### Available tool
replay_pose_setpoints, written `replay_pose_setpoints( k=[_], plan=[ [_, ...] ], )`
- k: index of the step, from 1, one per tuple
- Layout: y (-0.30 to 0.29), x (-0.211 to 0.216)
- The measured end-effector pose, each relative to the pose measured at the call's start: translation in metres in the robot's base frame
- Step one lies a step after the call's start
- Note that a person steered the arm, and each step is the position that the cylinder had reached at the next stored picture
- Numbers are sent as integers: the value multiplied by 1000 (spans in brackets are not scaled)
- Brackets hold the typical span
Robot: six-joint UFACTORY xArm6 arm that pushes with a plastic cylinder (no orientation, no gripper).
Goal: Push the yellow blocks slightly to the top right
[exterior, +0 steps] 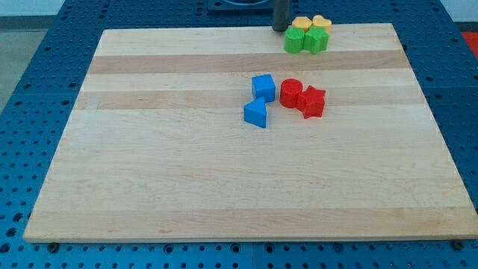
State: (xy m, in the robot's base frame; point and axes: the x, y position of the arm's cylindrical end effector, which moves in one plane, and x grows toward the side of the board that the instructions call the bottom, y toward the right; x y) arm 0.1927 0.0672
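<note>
Two yellow blocks sit at the board's top edge, right of centre: a hexagonal one (302, 23) and a heart-like one (321, 22) beside it. Two green blocks touch them from below: a rounded one (294, 40) and a star-like one (317, 39). My tip (281, 29) stands at the board's top edge, just left of the left yellow block, very close to it; contact cannot be told. Only the rod's lower part shows.
A blue cube (263, 87) and a blue triangular block (256, 113) lie near the board's middle. A red cylinder (290, 93) and a red star (312, 101) touch each other just to their right. The wooden board (149, 187) lies on a blue perforated table.
</note>
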Motion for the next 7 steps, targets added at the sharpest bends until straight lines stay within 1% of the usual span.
replay_pose_setpoints(
  k=[3, 5, 7],
  plan=[
    [44, -1],
    [44, -1],
    [81, -1]
  ],
)
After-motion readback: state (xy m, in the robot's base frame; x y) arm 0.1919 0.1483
